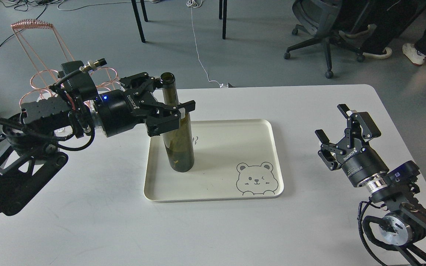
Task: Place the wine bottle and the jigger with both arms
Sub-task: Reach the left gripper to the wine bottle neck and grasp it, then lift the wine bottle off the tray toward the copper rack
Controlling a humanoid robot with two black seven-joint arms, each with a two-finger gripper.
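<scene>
The wine bottle [178, 147] stands upright on the left part of a cream tray [227, 147] in the head view. My left gripper [172, 94] is open and reaches in from the left at the bottle's shoulder and lower neck. One finger [188, 106] crosses in front of the bottle; the other is behind the neck. I cannot tell whether they touch the glass. My right gripper [330, 120] is open and empty above the table's right side, well apart from the tray. The jigger is out of view.
A copper wire rack [43, 77] stands behind my left arm at the table's back left. The tray has a bear drawing [255, 179] at its front right. An office chair [324, 22] and people's feet are on the floor beyond the table.
</scene>
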